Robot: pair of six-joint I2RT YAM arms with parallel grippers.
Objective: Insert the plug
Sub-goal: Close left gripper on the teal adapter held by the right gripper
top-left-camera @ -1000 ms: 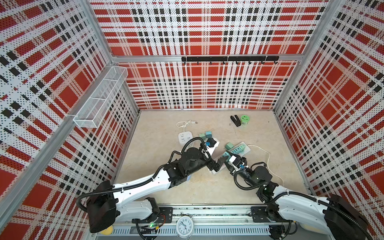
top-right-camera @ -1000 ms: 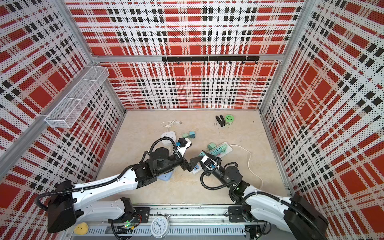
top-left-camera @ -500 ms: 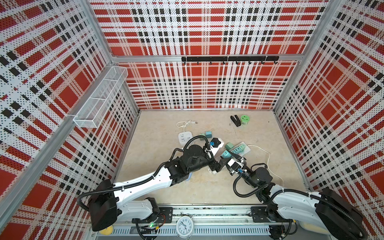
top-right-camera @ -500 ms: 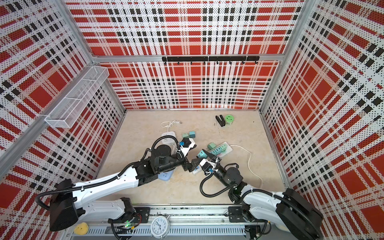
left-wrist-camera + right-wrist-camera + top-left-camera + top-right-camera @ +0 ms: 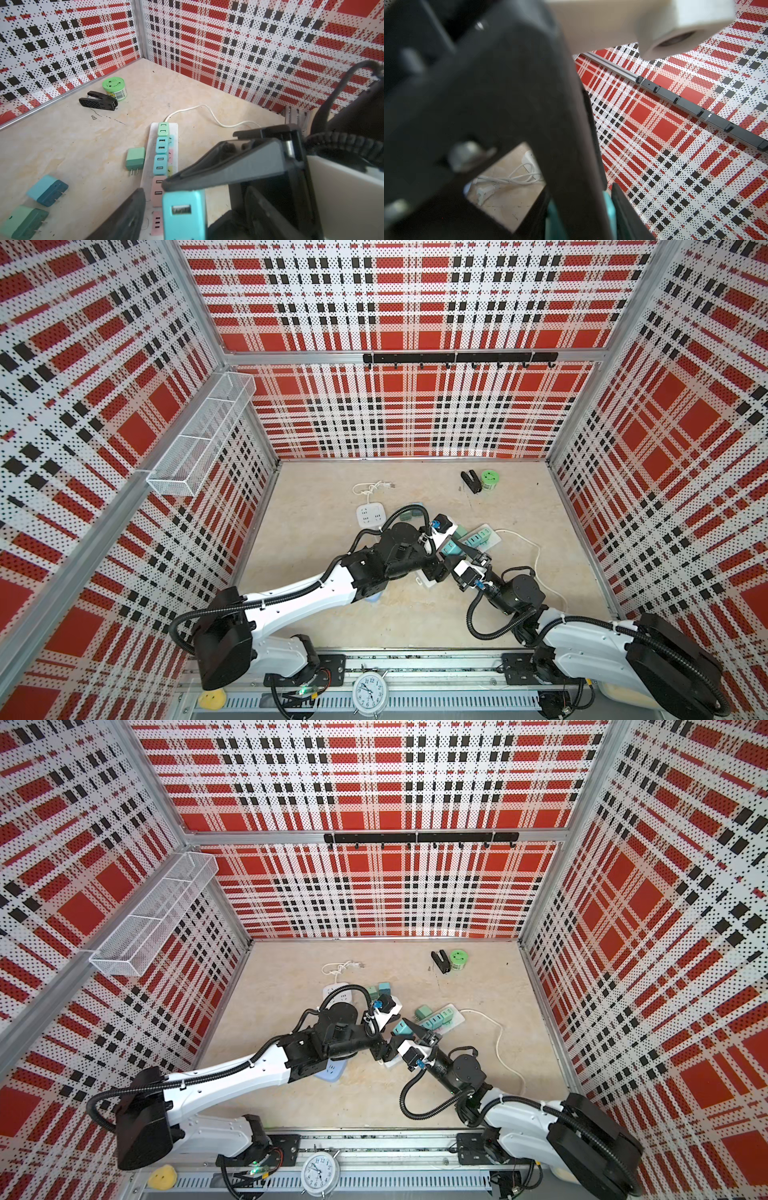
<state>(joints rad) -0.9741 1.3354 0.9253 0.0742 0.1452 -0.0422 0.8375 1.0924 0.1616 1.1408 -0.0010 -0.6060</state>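
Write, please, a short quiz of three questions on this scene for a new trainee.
1. How many chargers lie loose on the table, not plugged in?
2. True or false: the right gripper is shut on a light blue charger.
3. What stands beside the black stapler? A) a clock B) a green round can C) a pink charger
Key: 1. Three: a green charger beside the power strip, a navy-faced charger, a dark-green-faced charger. 2. True. 3. B.
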